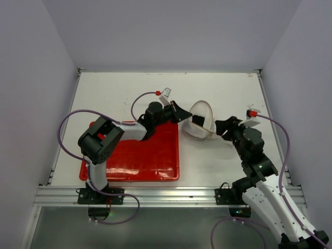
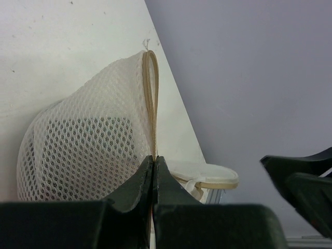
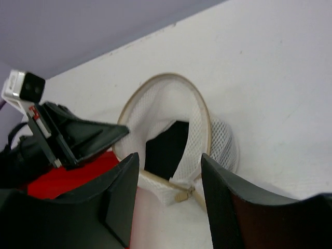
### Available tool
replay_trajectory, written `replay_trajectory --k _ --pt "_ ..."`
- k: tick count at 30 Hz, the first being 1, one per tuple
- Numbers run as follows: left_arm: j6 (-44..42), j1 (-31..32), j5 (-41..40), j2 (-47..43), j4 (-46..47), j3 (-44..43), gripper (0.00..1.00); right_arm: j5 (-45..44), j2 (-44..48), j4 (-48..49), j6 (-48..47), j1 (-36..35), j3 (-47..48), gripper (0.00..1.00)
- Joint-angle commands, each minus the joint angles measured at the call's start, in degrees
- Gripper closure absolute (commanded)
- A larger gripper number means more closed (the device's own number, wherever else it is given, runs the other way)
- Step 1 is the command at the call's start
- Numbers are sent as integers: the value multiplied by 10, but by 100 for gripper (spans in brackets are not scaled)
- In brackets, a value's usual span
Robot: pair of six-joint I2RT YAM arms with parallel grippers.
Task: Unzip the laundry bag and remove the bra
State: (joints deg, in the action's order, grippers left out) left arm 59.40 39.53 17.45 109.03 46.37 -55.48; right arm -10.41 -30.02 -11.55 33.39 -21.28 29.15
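Observation:
The laundry bag stands on its edge on the white table, a whitish mesh dome with a tan rim. Its zipped flap hangs open, and the zipper pull lies at the bottom. The black bra shows inside the opening and as a dark patch through the mesh. My left gripper is shut on the bag's rim and holds it upright. My right gripper is open just in front of the opening, touching nothing; in the top view the right gripper is to the right of the bag.
The red tray lies left of the bag under the left arm, and its corner shows in the right wrist view. Grey walls enclose the table on three sides. The metal rail runs along the near edge.

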Motion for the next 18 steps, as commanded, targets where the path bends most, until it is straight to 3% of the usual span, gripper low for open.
replay_trajectory --k 1,4,7,9,13,18 --pt "-23 -6 -11 -12 20 -7 100 -107 -33 21 -83 0 71 48" --pt "-22 -9 -8 -11 20 -8 100 -156 -109 10 -112 6 111 53" --pt "-22 -10 -3 -13 20 -8 100 -127 -161 -44 -91 21 123 55" --pt "-23 -12 -1 -15 17 -9 100 -75 -155 -65 -59 21 85 57" --pt "-29 -14 5 -16 6 -9 100 -17 -68 -15 -23 21 -29 58" --pt "-30 -14 30 -8 7 -20 100 14 -71 -8 -32 21 -33 53"
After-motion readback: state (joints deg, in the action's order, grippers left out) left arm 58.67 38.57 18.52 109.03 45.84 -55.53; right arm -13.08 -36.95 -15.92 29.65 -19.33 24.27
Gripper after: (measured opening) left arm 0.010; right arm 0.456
